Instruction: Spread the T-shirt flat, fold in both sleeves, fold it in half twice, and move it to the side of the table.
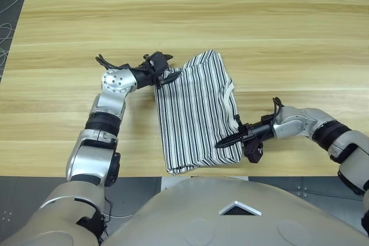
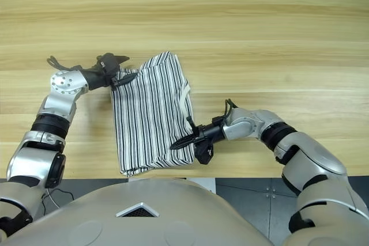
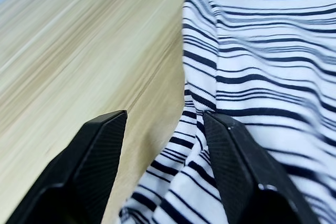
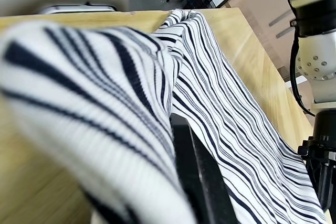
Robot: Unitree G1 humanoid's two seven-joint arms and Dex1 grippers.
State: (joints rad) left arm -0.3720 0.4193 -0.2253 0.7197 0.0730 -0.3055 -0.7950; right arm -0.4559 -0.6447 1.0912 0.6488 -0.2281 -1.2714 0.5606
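White-and-black striped shirt [image 1: 196, 113], head views: 1 broad folded rectangle near the table's [image 1: 173, 15] front edge, sleeves seemingly in; left gripper [image 1: 166, 77] at its far left corner, right gripper [image 1: 223, 142] at its near right. Left wrist: jaws spread, cloth edge between. Right wrist: clamped on the hem, apparently. Leaves 1 halving, then moving aside.

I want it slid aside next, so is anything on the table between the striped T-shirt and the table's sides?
Nothing visible stands in the way. Bare table lies on both sides of the T-shirt; the left gripper sits at its far left corner, the right gripper at its near right edge.
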